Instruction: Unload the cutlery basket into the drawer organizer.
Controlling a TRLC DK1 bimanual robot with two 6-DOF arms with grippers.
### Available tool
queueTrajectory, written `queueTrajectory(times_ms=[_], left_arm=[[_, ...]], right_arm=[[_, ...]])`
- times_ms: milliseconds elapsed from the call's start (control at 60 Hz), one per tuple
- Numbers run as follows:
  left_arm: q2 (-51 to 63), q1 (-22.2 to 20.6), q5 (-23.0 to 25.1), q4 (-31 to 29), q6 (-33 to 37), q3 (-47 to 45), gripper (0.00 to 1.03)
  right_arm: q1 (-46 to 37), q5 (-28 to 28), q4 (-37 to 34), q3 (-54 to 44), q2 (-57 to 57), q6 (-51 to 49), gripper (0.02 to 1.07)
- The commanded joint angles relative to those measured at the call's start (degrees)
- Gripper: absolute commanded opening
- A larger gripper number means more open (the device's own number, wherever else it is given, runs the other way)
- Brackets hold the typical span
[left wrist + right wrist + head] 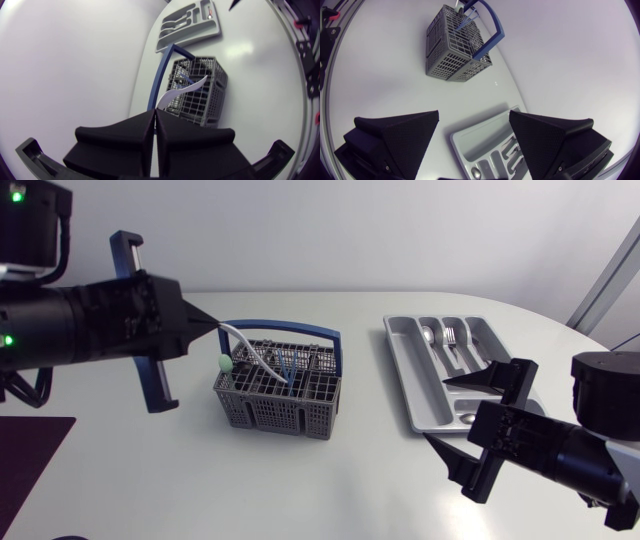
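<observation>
Grey basket (280,408) with a blue handle stands centre-left of the frame on the white counter (330,480). The organizer (402,370) lies right of centre, with spoons (428,335) and a fork (450,334) in its upper slots. Left tool (212,326) enters from the left, its fingers pressed together on the end of a pale curved utensil (250,350). The utensil's other end hangs free above the basket; its kind I cannot tell. Right tool (435,411) hangs at lower right, over the organizer's lower end, fingers wide apart and holding nothing.

Step in hand, as I judge: carrying this utensil away from the basket. Next it must travel right to the open right tool, then on to a matching slot. The right tool sits near that path and is to take the utensil over. More cutlery (287,365) waits in the basket.
</observation>
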Motion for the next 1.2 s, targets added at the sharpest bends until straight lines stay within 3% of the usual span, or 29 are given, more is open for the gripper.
queueTrajectory(times_ms=[0, 200, 383, 500, 733, 1050, 1183], left_arm=[[5.16, -2.16, -0.87, -4.3, -14.54, 6.79, 0.03], [15.44, -4.27, 1.51, -10.81, -35.1, 14.79, 0.03], [22.03, -4.36, 11.7, -14.94, -48.2, 20.24, 0.03], [25.02, -4.36, 17.15, -15.82, -53.21, 23.14, 0.03], [29.24, -7.52, 19.26, -16.43, -57.08, 25.78, 0.03], [31.7, -9.28, 19.26, -17.05, -58.83, 26.83, 0.03], [31.96, -9.81, 19.26, -17.05, -59.27, 27.27, 0.03]], right_arm=[[4.79, 4.15, 1.82, 0.51, -1.25, 5.99, 1.02], [13.14, 14.17, 5.25, 2.35, -2.22, 11.17, 1.02], [19.47, 21.64, 11.05, 1.12, -1.07, 12.49, 0.99], [21.58, 22.61, 13.77, 0.68, 0.68, 12.58, 0.97], [25.27, 24.01, 18.52, 1.03, 5.43, 12.14, 0.91], [25.44, 23.93, 25.64, 1.3, 10.88, 8.45, 0.62], [25.71, 23.84, 27.49, 1.21, 12.55, 6.52, 0.61]])
